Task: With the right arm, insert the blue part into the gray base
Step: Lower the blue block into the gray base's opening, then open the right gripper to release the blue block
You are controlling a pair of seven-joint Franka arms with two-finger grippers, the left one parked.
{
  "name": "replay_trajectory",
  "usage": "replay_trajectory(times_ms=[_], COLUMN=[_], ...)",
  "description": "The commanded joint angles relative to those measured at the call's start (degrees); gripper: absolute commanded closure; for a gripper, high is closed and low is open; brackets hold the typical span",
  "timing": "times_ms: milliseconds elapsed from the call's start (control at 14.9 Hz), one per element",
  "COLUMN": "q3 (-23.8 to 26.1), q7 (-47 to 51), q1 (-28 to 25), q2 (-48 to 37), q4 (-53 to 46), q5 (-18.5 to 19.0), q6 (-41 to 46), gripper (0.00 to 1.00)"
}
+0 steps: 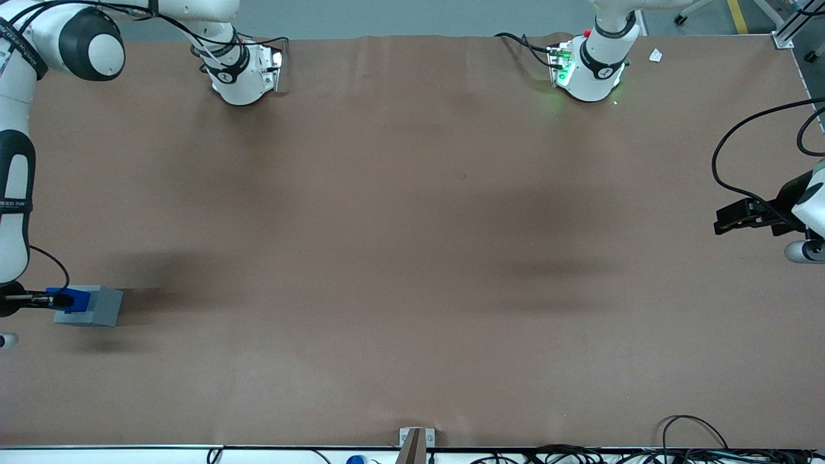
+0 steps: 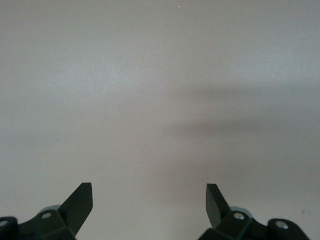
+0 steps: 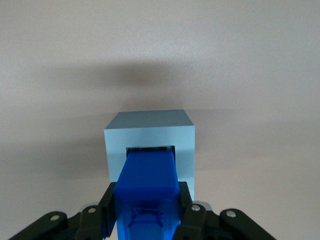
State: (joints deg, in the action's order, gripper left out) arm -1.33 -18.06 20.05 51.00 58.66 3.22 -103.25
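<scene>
Gripper [image 3: 147, 210] clamped on the blue part [image 3: 148, 187], leading end just entering the square socket of the gray base [image 3: 150, 137] directly ahead of the fingers; held square, presumably for clean seating.

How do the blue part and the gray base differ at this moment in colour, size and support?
The blue part is saturated blue; the gray base is pale gray. The blue part is narrower than the gray base, fitting within its socket opening. The blue part is held between the fingers of the gripper, its tip at the socket, while the gray base hangs from the blue part above the table. Both are boxy, straight-edged blocks.
</scene>
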Motion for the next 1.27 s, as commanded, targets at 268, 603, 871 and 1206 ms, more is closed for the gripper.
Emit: replay_trajectory(times_ms=[268,603,871,1206], q3=[0.19,0.27,0.27,0.27], q7=[-0.75,-1.01,-1.10,-0.57], q1=[-0.63,0.07,0.51,0.08], q2=[1.47,2.35,3.58,3.49], q4=[-1.35,-1.27,-1.27,-1.27], q5=[0.47,0.30,0.21,0.04], q6=[-0.46,-2.21,-3.71,-3.63], gripper=[1.00,1.00,1.00,0.84])
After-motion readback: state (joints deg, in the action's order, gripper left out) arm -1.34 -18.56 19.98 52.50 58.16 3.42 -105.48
